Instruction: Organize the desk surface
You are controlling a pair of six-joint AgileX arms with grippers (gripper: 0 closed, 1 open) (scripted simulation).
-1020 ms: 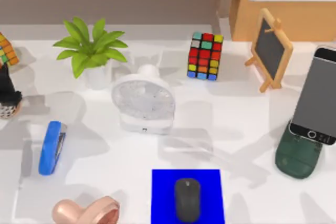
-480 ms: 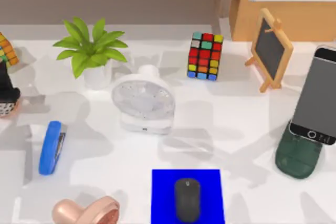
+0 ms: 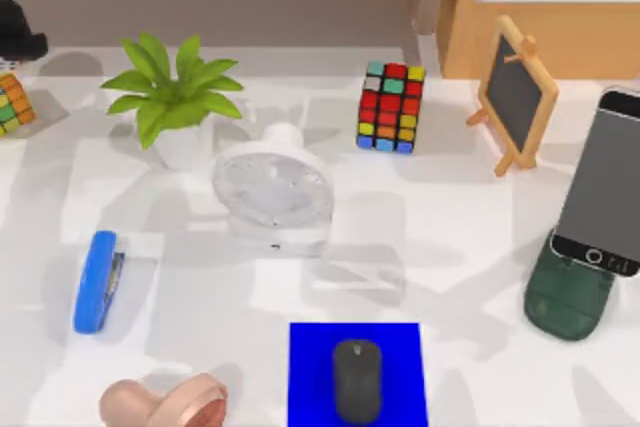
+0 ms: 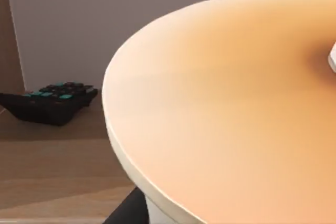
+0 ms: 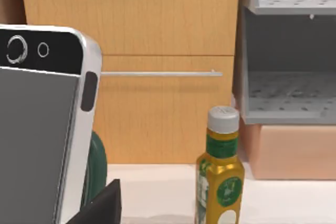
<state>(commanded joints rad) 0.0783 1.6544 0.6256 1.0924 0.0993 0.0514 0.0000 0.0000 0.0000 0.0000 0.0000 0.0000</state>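
Observation:
The white desk surface (image 3: 450,237) carries many items. Near the front, a dark mouse (image 3: 357,377) lies on a blue mat (image 3: 310,347). A blue stapler (image 3: 97,282) lies at the left and a pink object (image 3: 165,402) at the front left. A white fan (image 3: 272,197) stands in the middle, behind it a potted plant (image 3: 175,97) and a colour cube (image 3: 392,107). A smaller colour cube (image 3: 10,102) sits at the left edge. My left gripper (image 3: 15,22) hangs dark at the back left corner, behind that cube. A dark part of my right gripper (image 5: 100,205) shows beside the phone (image 5: 37,129).
At the right, the phone (image 3: 605,182) leans on a green stand (image 3: 568,299), with a small easel chalkboard (image 3: 515,92) behind it. A tan cabinet (image 3: 545,7) stands at the back right. A yellow bottle (image 5: 220,177) and grey shelves (image 5: 289,93) are by the cabinet. A dark keypad (image 4: 50,103) lies off the desk.
My left gripper has drawn back from the desk's left edge to the back left corner. The small cube at the left edge now lies uncovered. The round patterned object that was under my left gripper has left its place too; nothing else moved.

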